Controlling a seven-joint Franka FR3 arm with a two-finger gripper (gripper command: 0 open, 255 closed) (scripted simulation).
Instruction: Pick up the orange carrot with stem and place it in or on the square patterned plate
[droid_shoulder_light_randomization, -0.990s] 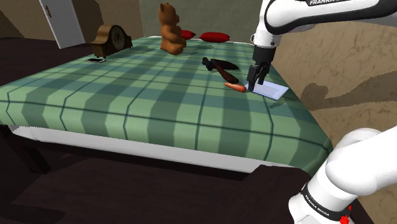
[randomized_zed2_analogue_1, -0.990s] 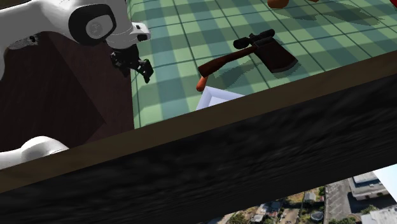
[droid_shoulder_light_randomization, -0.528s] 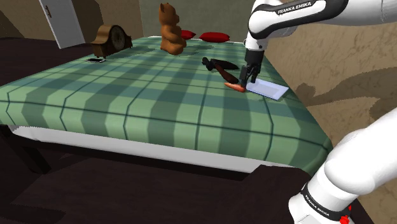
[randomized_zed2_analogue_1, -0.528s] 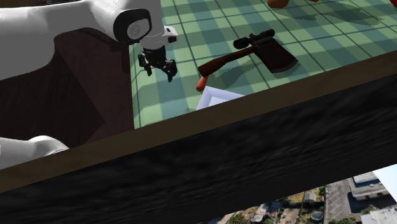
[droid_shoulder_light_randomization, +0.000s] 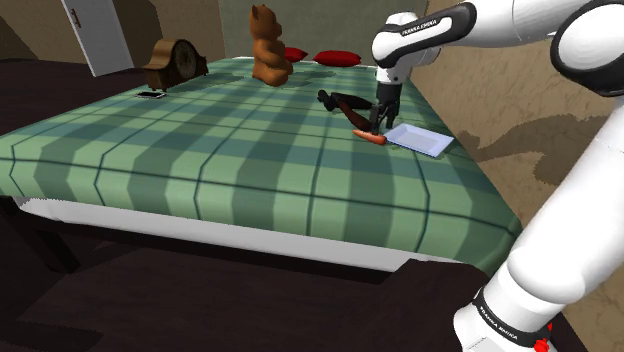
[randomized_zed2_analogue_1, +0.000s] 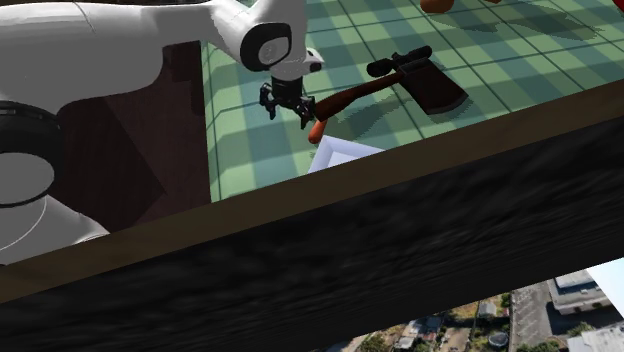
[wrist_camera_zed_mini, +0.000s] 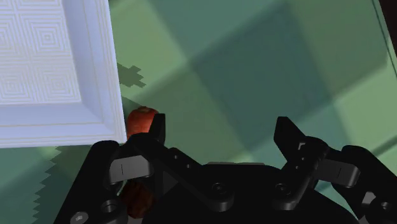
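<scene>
The gripper (droid_shoulder_light_randomization: 377, 127) hangs just above the green checked cloth (droid_shoulder_light_randomization: 200, 150), its black fingers (wrist_camera_zed_mini: 157, 129) spread apart with only cloth between them, so nothing is grasped. The orange carrot (wrist_camera_zed_mini: 141, 120) lies flat on the cloth just beside the edge of the square pale plate (wrist_camera_zed_mini: 51, 70) (its face carries a pattern of nested squares). It sits at the outer side of one finger, not in the gap. In the shoulder view a brown-handled hatchet (droid_shoulder_light_randomization: 345, 102) lies near the carrot, with a teddy bear (droid_shoulder_light_randomization: 268, 45) and a clock (droid_shoulder_light_randomization: 177, 62) well apart beyond.
</scene>
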